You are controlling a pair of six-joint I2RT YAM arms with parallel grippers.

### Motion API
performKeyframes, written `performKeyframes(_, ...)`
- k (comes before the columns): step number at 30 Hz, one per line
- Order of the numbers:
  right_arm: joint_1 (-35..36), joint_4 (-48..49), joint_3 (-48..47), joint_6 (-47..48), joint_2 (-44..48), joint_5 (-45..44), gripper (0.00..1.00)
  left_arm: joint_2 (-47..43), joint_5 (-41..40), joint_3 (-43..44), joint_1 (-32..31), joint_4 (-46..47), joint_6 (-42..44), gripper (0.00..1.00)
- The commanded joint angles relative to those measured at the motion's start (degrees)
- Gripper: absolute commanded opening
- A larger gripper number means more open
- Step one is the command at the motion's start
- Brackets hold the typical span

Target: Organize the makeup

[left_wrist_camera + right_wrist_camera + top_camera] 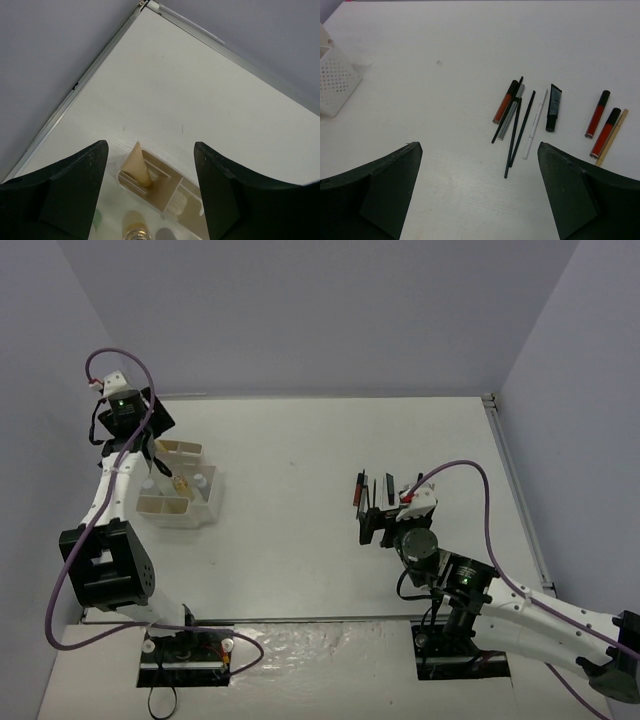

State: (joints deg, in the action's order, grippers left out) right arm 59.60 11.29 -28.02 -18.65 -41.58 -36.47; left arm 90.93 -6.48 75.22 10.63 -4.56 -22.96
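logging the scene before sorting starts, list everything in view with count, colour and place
lip gloss tubes: 3, red with black caps, one left of the pencils, two right
thin pencils: 3, black, table centre-right
striped pencil: 1, silver-black, among the black ones
white pencil: 1, white, right of the black ones
squeeze tube: 1, black, right of the white pencil
wooden stick: 1, tan, far right
tray: 1, white, table left
small bottles: count unclear, pale, inside tray
wedge: 1, tan, tray compartment
table: 1, white
left pincer: 1, black, open above tray
right pincer: 1, black, open near pencils
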Motion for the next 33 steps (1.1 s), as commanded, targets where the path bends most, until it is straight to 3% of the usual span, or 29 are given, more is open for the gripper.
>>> performKeyframes(1,-4.2,-5.8,-6.5,-4.9,-2.7,-3.7,0.95,-11.7,0.3,2.2,0.3,-4.7,-3.2,0.76)
performKeyframes(7,-21.8,-10.1,-10.1,-8.3,-9.2,8.9,0.85,-21.1,9.9,2.8,-1.9,-15.5,-4.4,0.92)
performKeyframes(11,-29.6,-10.1,-12.7,-8.0,-17.3,16.3,0.82,-26.8,14.5,-0.8,-7.6,-20.6,-2.4,0.97)
performKeyframes(18,-35.0,-8.2,-18.9,-5.5,-33.0,23.1,0.73,-33.0,19.9,-11.9,-19.9,-21.4,1.6,0.97)
performKeyframes(23,-37.6,-4.8,-21.2,-5.3,-43.0,24.4,0.56,-34.5,22.5,-18.3,-21.8,-20.3,2.5,0.97)
performKeyframes(33,-38.2,-1.4,-24.0,-6.4,-56.4,24.1,0.39,-35.3,24.1,-19.2,-21.9,-21.7,2.9,0.97)
